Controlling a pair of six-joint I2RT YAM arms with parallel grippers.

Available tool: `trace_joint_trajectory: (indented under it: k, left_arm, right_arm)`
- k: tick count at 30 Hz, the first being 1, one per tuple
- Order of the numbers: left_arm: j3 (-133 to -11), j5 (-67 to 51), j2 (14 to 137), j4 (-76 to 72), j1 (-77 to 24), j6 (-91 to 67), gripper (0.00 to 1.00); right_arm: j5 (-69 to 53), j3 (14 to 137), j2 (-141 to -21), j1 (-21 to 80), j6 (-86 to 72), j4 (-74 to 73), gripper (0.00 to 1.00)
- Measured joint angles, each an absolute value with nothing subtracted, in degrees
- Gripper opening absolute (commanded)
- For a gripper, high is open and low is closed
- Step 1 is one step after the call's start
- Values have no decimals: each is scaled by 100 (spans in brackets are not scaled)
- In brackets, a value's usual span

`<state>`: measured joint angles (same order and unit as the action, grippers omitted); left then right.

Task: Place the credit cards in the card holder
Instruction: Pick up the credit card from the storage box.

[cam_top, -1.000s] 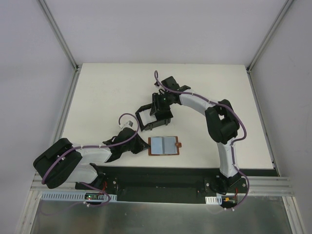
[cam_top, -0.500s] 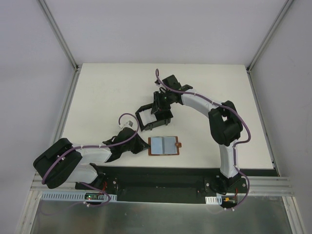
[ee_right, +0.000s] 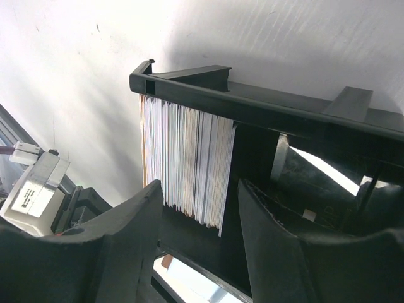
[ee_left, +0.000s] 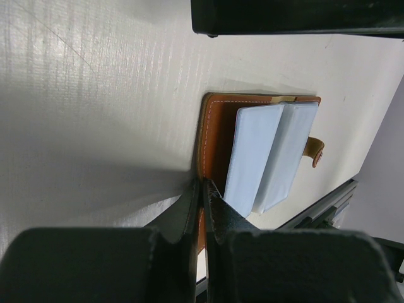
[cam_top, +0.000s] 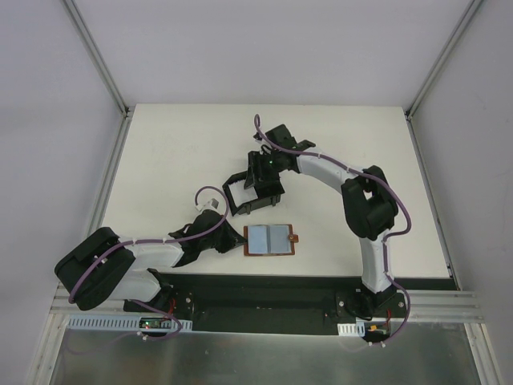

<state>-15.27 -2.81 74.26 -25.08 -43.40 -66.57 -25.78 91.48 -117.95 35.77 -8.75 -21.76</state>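
Observation:
The black card holder (cam_top: 250, 195) stands mid-table, with a stack of upright credit cards (ee_right: 186, 165) inside it at one end. My right gripper (cam_top: 262, 178) hangs over the holder, open. In the right wrist view its fingers (ee_right: 129, 233) straddle the stack without clamping it. The brown wallet (cam_top: 269, 240) lies open in front of the holder, with pale blue sleeve pages in it. My left gripper (ee_left: 203, 189) is shut on the wallet's left edge (ee_left: 214, 136) and pins it to the table. It also shows in the top view (cam_top: 233, 238).
The white table (cam_top: 176, 152) is bounded by a metal frame (cam_top: 104, 184) and grey walls. The holder's black wall (ee_left: 297, 16) is just beyond the wallet. The arm bases sit on a black rail (cam_top: 264, 298) at the near edge.
The right wrist has shifted slightly over the holder, and a pale patch between its fingers still shows from above. The left arm and wallet have not moved.

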Motion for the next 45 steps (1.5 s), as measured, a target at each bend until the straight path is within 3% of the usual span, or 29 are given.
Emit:
trace_joint_trajectory:
  k: [9,14,20,26,33,45]
  left_arm:
    - [-1527,-283,7428,-2510,-4340,-6654,0]
    - [-1527,-287,7430,-2512,-4340,-6654,0]
    - [-1527,-287,7430,-2512,-4340,-6654,0]
    - [-1527,-287,7430,-2512,-4340,-6652,0]
    - [-1527,-287,7430,-2510,-4340,-6652,0]
    - [-1527,-290,7430,-2512,-4340,-6652,0]
  right_arm:
    - [-2432,9306,-11972,3774,-801,-2357,49]
    - [-2196,9430,-11970,3850,-652,-2561,26]
    - [-2104,9452,-11970,3863,-589,-2630,20]
    - [-2047,9452,-11963,3863,-569,-2652,7]
    - [-2005,9452,-11837,3865,-548,-2696,1]
    - [-1785,9452,-11666,3865,-521,-2735,1]
